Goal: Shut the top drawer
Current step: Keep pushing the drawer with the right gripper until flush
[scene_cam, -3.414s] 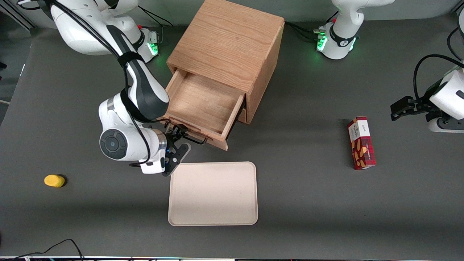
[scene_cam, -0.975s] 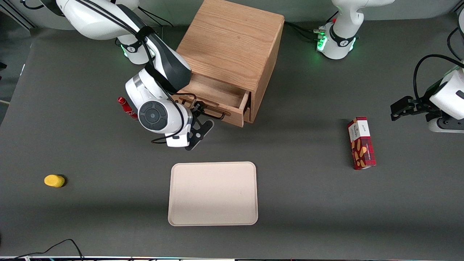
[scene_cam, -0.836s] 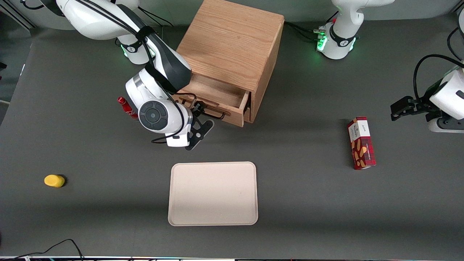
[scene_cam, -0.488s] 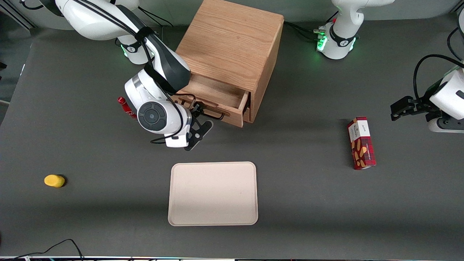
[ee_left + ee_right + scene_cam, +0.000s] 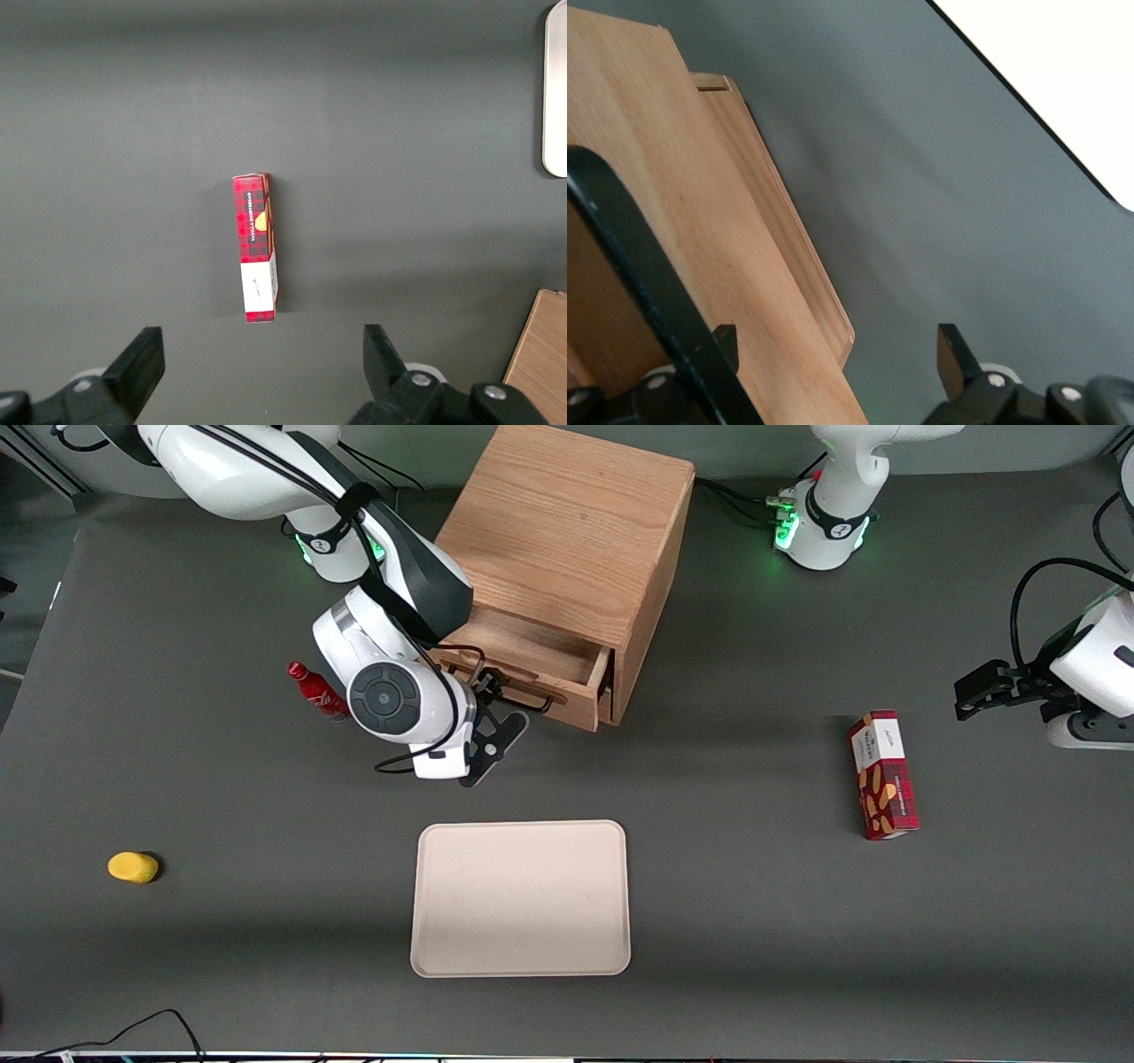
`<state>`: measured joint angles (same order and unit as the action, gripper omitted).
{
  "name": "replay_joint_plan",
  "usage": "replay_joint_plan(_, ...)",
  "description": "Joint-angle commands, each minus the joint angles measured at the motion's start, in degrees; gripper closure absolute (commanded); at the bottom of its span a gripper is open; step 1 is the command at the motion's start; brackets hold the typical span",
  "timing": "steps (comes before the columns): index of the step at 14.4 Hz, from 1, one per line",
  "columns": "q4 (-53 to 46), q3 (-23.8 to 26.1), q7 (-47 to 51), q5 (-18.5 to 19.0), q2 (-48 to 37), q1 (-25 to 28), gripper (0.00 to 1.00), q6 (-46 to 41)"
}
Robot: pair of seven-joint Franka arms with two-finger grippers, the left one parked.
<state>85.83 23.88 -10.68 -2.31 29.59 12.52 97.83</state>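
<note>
The wooden cabinet (image 5: pixel 567 531) stands at the table's back middle. Its top drawer (image 5: pixel 536 657) sticks out a short way, with a strip of its light-oak inside showing. The black wire handle (image 5: pixel 524 701) lies along the drawer's front and shows as a thick black bar in the right wrist view (image 5: pixel 638 274). My right gripper (image 5: pixel 494 707) is in front of the drawer, at the handle's end toward the working arm. It is open (image 5: pixel 837 347). One finger (image 5: pixel 725 341) is against the drawer's front panel (image 5: pixel 682 230) by the handle, and the other finger (image 5: pixel 953 350) is over bare table.
A beige tray (image 5: pixel 521 897) lies nearer the front camera than the cabinet. A small red bottle (image 5: pixel 312 688) stands beside my wrist. A yellow object (image 5: pixel 133 866) lies toward the working arm's end. A red box (image 5: pixel 883 786) lies toward the parked arm's end and shows in the left wrist view (image 5: pixel 255 257).
The drawer has slid most of the way into the cabinet since 3.4 s ago. Over the last second my gripper and the drawer front moved only slightly farther toward the cabinet.
</note>
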Motion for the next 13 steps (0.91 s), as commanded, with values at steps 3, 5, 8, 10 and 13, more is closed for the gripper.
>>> replay_joint_plan(3, 1.3, 5.6, 7.5, 4.0, -0.2, -1.4, 0.00, 1.0)
replay_joint_plan(5, 1.8, 6.5, 8.0, 4.0, -0.1, -1.4, 0.00, 1.0)
replay_joint_plan(8, 2.5, 8.5, 9.4, 4.2, -0.2, -2.6, 0.00, 1.0)
replay_joint_plan(10, 3.3, 9.4, 10.4, 5.3, -0.3, -2.9, 0.00, 1.0)
replay_joint_plan(13, 4.5, 11.7, 11.6, 6.2, -0.6, -4.3, 0.00, 1.1)
